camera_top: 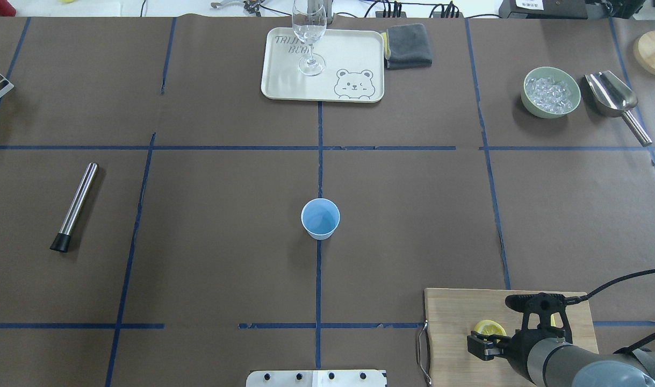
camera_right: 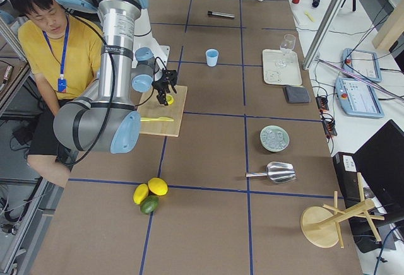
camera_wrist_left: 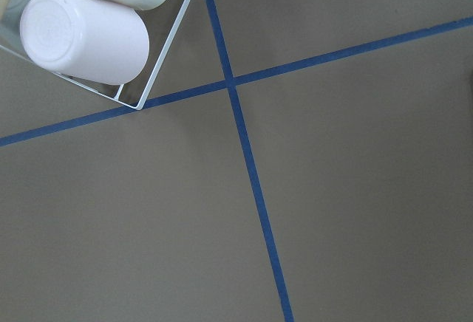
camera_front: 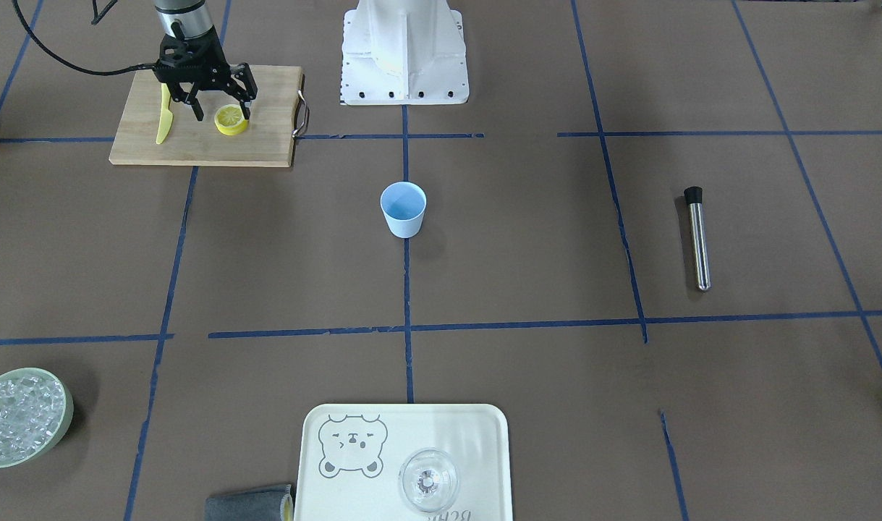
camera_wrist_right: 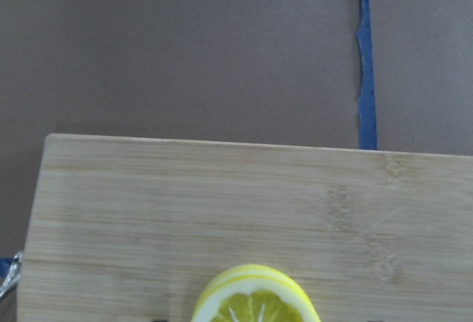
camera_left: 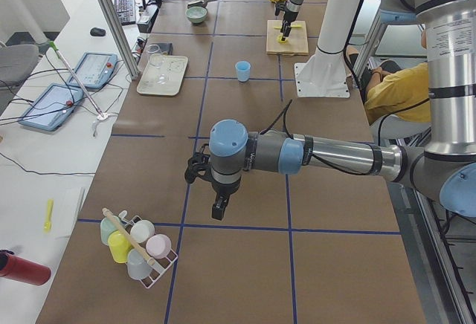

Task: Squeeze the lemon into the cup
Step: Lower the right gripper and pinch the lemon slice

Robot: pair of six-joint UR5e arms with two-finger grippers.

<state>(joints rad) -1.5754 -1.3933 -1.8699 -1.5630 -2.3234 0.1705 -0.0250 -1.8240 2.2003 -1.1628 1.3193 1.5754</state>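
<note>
Exterior front-facing, upper left: your right end effector (camera_front: 222, 111) sits fingers apart around the lemon (camera_front: 231, 120) on the board (camera_front: 194, 148); cup (camera_front: 403, 208) centre of the worktop (camera_front: 556, 253). Left end effector (camera_left: 219, 209): can't tell.

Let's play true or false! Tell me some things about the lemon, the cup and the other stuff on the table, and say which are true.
1. The lemon sits on the wooden cutting board. True.
2. The blue cup lies on its side. False: it stands upright, mouth up.
3. The wine glass stands on the bear tray. True.
4. The yellow knife is inside the cup. False: it lies on the cutting board, beside the lemon.
5. The right end effector is over the cup. False: it is at the lemon, open, with a finger on each side.
</note>
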